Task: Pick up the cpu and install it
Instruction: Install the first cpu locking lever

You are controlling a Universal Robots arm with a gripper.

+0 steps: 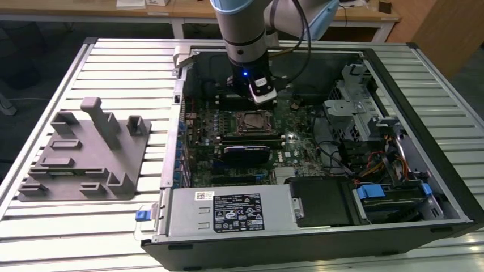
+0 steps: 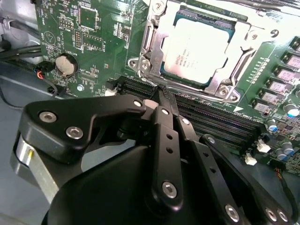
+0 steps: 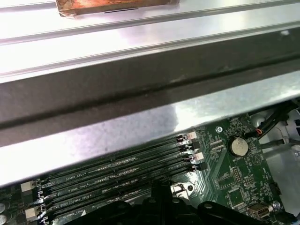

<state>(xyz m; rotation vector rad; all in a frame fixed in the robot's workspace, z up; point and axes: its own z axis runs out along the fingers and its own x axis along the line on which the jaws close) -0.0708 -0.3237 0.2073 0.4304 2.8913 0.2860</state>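
Cpu (image 2: 197,50) seated in motherboard socket (image 2: 154,47); gripper (image 2: 165,96) clenched, grasping nothing, just beside socket above memory slots (image 2: 220,123).

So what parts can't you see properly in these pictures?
- Whether the gripper holds anything: in the second wrist view its own black links cover the tips.
- The edges of the cpu: the socket frame overlaps them.
- Whether the cpu is fully seated: too small in the exterior view.
- The memory slots: cut off by the picture's edge in the first wrist view.
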